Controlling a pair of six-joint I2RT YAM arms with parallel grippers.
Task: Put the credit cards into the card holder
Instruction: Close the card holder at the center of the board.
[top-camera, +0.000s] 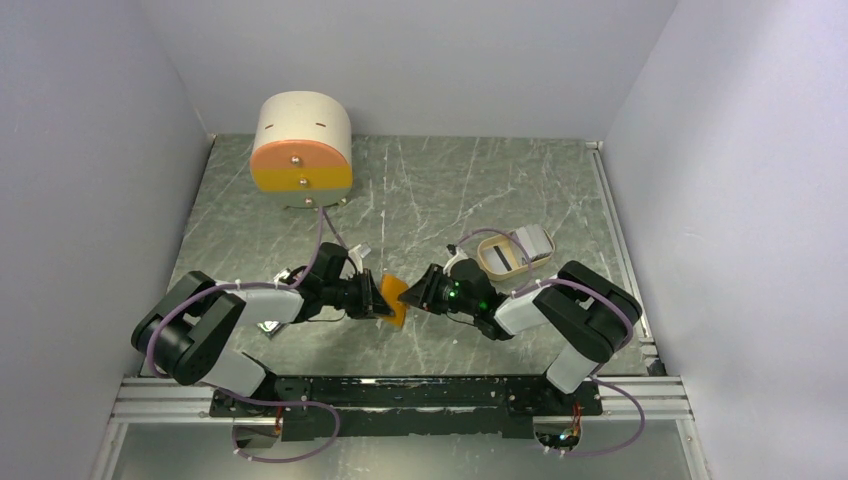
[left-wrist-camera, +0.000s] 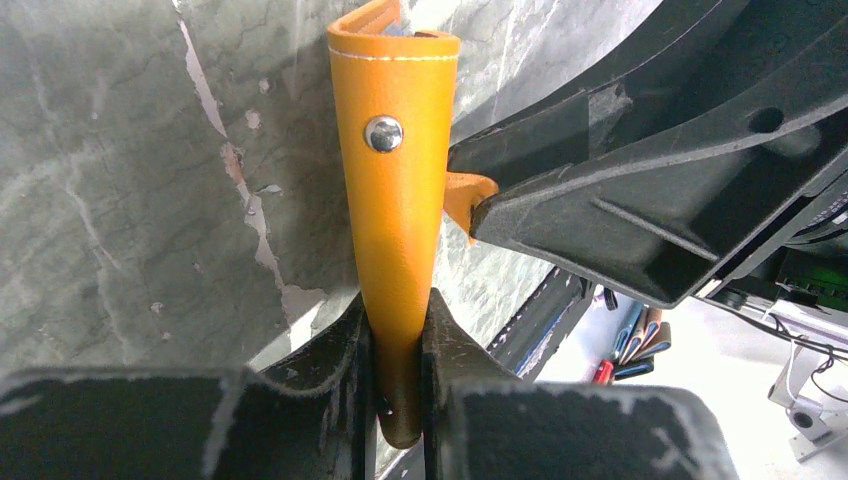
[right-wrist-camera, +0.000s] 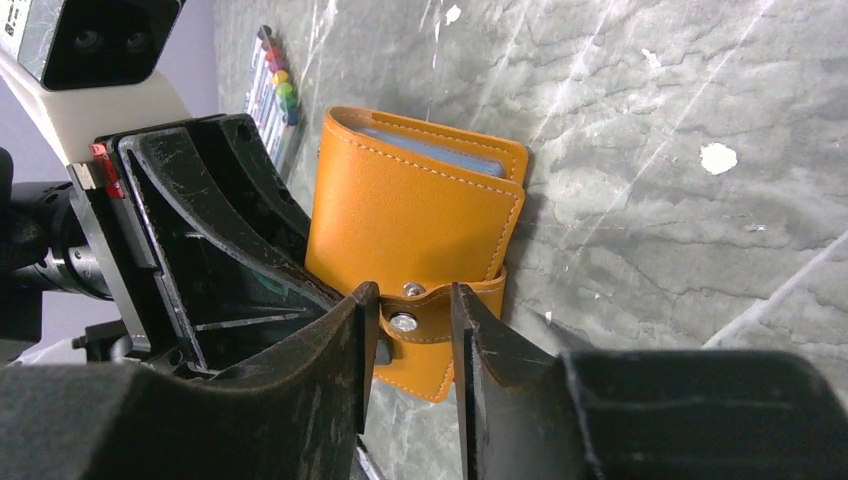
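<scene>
Top external view: card holder (top-camera: 395, 300) is being clamped above table (top-camera: 450, 190) by left gripper (top-camera: 380, 298); right gripper (top-camera: 412, 293), narrowly parted around snap tab (right-wrist-camera: 420, 320), hold uncertain; credit cards (top-camera: 530, 240) are being shown unloaded in tray (top-camera: 490, 264).

We're looking down on a dark green-grey marbled tabletop (top-camera: 500, 180), streaked with pale veins and white scuffs. Plain lilac-white walls box it in on three sides: the back wall (top-camera: 400, 60), the left wall (top-camera: 80, 200) and the right wall (top-camera: 740, 200). A silver aluminium rail (top-camera: 160, 395) runs along the near edge, and we've got a second rail (top-camera: 614, 230) down the right side. The light falls soft and even across the slab.
</scene>
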